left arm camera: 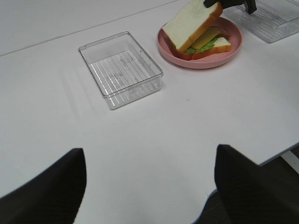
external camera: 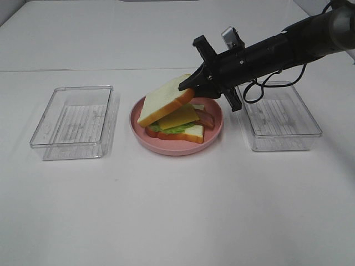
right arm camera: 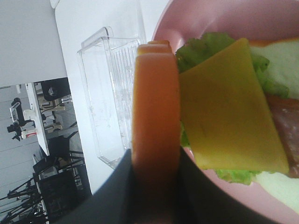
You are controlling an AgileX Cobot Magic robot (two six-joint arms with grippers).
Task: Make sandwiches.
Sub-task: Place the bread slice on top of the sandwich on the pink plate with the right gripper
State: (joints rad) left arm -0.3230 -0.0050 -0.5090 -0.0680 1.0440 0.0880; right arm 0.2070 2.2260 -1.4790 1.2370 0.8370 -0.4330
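Looking across the plain white table, we see a pale wall behind it; the right wrist view catches tripods and lab clutter beyond the table edge. Our right arm reaches in low from the far right, its right gripper clamped narrowly on the crust of the top bread slice, which hangs tilted. Just below the jaws lies the rest of the sandwich: cheese, lettuce, bacon and the bottom bread slice on the pink plate. One clear tray sits to the right of those jaws, another tray well to the left of them. Our left gripper hovers wide and empty, far from everything. We read no writing.
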